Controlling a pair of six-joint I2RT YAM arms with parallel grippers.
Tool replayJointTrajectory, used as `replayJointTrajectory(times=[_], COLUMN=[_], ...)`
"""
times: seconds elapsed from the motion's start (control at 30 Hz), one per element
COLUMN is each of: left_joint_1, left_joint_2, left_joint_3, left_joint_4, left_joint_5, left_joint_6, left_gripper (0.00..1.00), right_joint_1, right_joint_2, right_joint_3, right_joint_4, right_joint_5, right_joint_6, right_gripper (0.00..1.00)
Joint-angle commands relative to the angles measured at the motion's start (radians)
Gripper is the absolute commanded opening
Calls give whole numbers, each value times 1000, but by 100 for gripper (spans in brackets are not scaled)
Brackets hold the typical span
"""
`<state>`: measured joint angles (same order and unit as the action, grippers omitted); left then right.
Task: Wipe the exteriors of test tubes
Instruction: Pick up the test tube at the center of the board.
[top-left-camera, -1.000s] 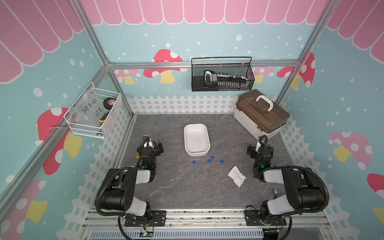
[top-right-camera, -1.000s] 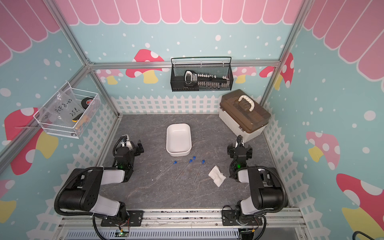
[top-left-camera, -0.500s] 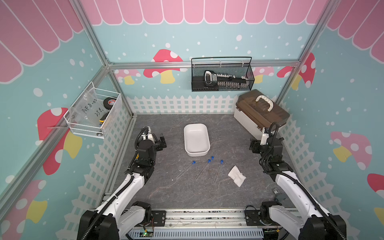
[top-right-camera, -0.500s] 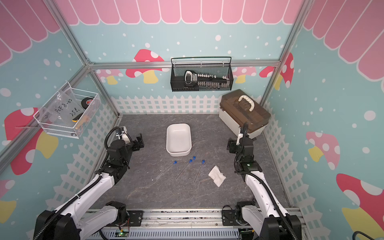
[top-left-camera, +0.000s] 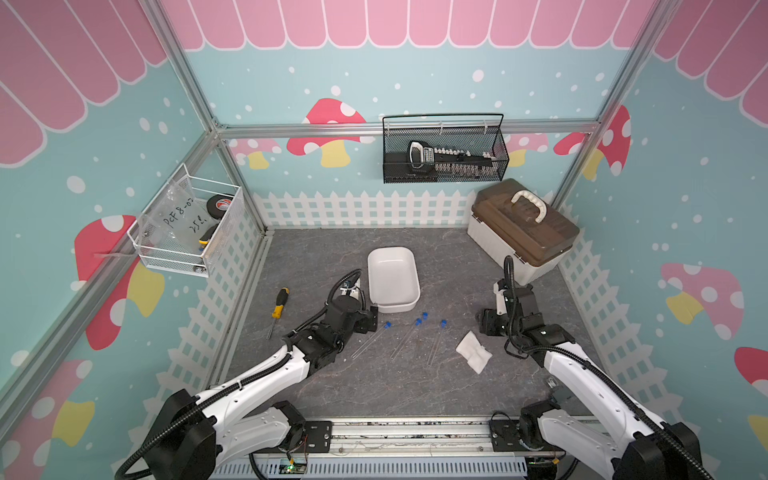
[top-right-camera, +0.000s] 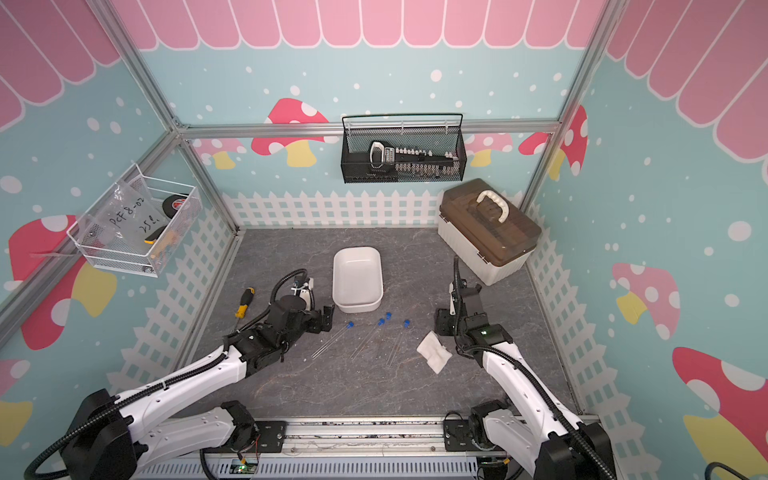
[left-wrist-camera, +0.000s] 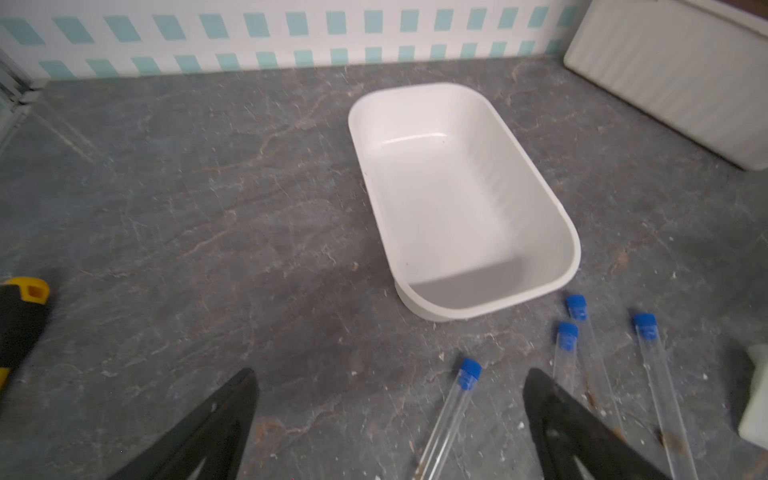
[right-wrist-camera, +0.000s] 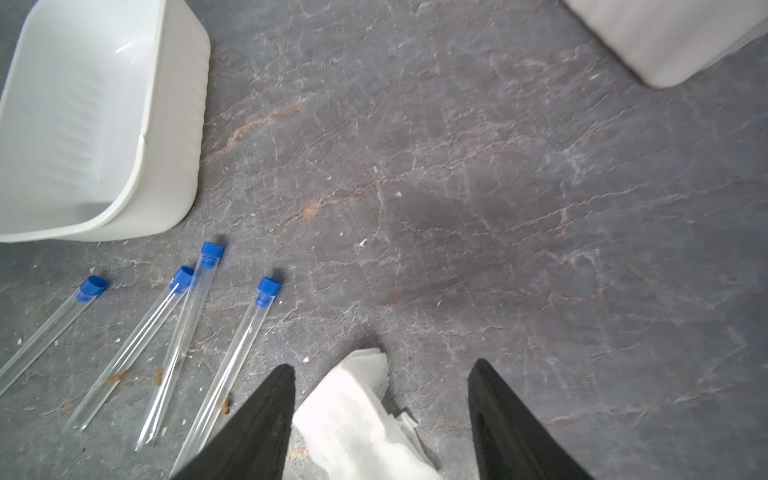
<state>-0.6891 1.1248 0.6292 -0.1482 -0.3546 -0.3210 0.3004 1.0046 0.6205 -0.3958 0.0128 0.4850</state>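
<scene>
Tape roll (top-left-camera: 222, 203) in wire basket (top-left-camera: 227, 235); left claw (left-wrist-camera: 388, 378) wide, right claw (right-wrist-camera: 382, 365) narrower, by cloth (right-wrist-camera: 353, 409).

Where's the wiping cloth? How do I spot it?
Find the brown-lidded box in the back corner. In front of it, by the right gripper, lies a white cloth. Unlike the clear, blue-capped test tubes beside it, it is soft and crumpled.

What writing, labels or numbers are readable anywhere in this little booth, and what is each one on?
"PCF 8-02": handwritten on the clear plastic bag in the white wire basket; the last digit is unsure.
"25" and an unclear mark: second line on that bag.
Label on the item in the black mesh basket: too small to read.
Red label on the tape roll: too blurred to read.
</scene>
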Motion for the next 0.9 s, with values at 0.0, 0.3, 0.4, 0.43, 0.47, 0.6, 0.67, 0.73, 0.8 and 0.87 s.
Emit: replayJointTrajectory(times=[0.0,0.3,0.4,0.43,0.47,0.6,0.67,0.73,0.8,0.87], left_joint_1=[-39,-59,-59,-59,-59,-69,-72,-72,-72,-73], left_joint_2=[33,81,110,120,129,151,150,148,148,145], left_joint_3=[6,22,39,41,40,28,23,23,25,27], left_joint_4=[-93,-219,-279,-295,-302,-319,-330,-341,-348,-364], left_joint_5=[9,5,-1,9,26,80,77,82,96,118], left_joint_6=[-82,-130,-155,-166,-175,-193,-194,-189,-180,-167], left_gripper=[99,98,97,95,93,89,89,89,89,89], right_joint_1=[33,75,77,77,77,77,79,85,89,96], right_joint_2=[-2,27,25,25,25,35,40,44,46,42], right_joint_3=[-48,-83,-81,-80,-78,-63,-54,-41,-28,-14], right_joint_4=[-46,-41,-40,-38,-38,-43,-44,-50,-61,-70], right_joint_5=[-1,-8,-7,-7,-7,-18,-36,-60,-76,-86], right_joint_6=[86,142,155,160,163,173,173,168,168,174], right_gripper=[65,60,60,60,60,59,57,57,56,55])
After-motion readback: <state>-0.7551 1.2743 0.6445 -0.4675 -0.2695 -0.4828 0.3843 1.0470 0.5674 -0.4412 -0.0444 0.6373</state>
